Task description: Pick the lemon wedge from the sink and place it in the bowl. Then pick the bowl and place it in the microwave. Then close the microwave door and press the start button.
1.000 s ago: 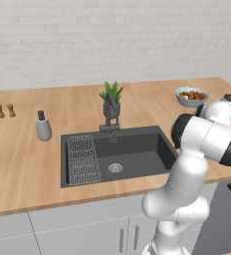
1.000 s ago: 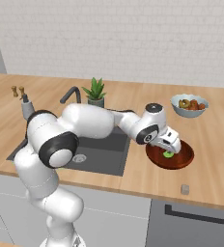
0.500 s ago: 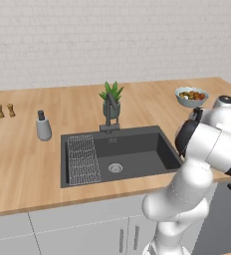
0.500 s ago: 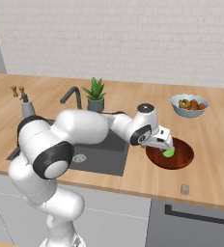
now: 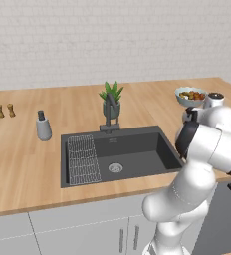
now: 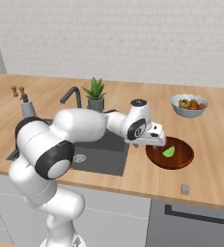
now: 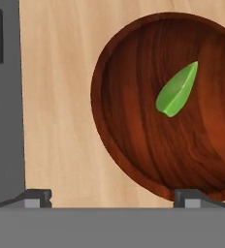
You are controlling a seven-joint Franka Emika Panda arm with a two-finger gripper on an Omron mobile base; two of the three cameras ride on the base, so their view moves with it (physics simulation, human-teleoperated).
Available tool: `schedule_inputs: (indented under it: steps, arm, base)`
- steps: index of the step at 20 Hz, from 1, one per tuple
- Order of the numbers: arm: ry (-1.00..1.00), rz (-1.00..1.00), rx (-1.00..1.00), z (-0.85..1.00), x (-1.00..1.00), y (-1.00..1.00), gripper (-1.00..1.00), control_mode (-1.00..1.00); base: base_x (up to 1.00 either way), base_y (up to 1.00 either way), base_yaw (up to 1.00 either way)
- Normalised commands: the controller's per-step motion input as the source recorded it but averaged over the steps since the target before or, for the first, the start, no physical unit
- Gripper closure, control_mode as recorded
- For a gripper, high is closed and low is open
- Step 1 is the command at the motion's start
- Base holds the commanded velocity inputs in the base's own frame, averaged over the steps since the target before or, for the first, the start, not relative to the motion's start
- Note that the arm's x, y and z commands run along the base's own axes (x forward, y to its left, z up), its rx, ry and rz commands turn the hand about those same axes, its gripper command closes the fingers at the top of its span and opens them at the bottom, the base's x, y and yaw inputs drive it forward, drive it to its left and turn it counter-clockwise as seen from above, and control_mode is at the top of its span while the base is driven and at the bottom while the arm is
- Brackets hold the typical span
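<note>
The tiny bright green lemon wedge (image 7: 177, 89) (image 6: 169, 152) lies loose inside the glossy reddish-brown bowl (image 7: 134, 126) (image 6: 181, 159), which stands on the wooden counter just right of the sink (image 6: 102, 157) (image 5: 132, 149). My gripper (image 7: 113, 196) (image 6: 156, 142) hovers over the bowl's sink-side rim, open, with nothing between its fingertips (image 7: 189, 195). One tip is over the bowl's rim and the other is over bare counter near the sink's edge. The microwave and its door are out of view.
A pale bowl of food (image 6: 189, 105) (image 5: 189, 94) sits behind the brown bowl. A potted plant (image 5: 111, 94) and a dark faucet (image 5: 109, 112) stand behind the sink, with a wire rack (image 5: 82, 159) inside it. A soap dispenser (image 5: 43, 127) and two shakers (image 5: 4, 110) are at the left.
The gripper has let go of the wedge, risen and drawn back from over the bowl's middle toward its sink-side rim. The wedge stays in the bowl.
</note>
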Motion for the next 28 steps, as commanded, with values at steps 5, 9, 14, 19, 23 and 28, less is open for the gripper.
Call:
schedule_inputs:
  steps: [5,9,14,19,23,28]
  arm:
    - [0.08,0.00,-0.01,-0.04,0.38,0.08,-1.00,-1.00]
    - [0.05,0.00,0.00,-0.18,0.43,0.01,-1.00,-1.00]
    - [0.04,0.00,0.00,-0.30,0.38,0.00,-1.00,-1.00]
    - [0.07,0.00,0.00,-0.22,0.35,-0.07,-1.00,-1.00]
    - [0.01,0.00,0.00,-0.13,0.22,-0.30,-1.00,-1.00]
    - [0.01,0.00,0.00,-0.23,0.17,-0.24,-1.00,-1.00]
  base:
    - [0.00,0.00,0.00]
    - [0.00,0.00,0.00]
    - [0.00,0.00,0.00]
    - [0.00,0.00,0.00]
    - [0.00,0.00,0.00]
    - [0.00,0.00,0.00]
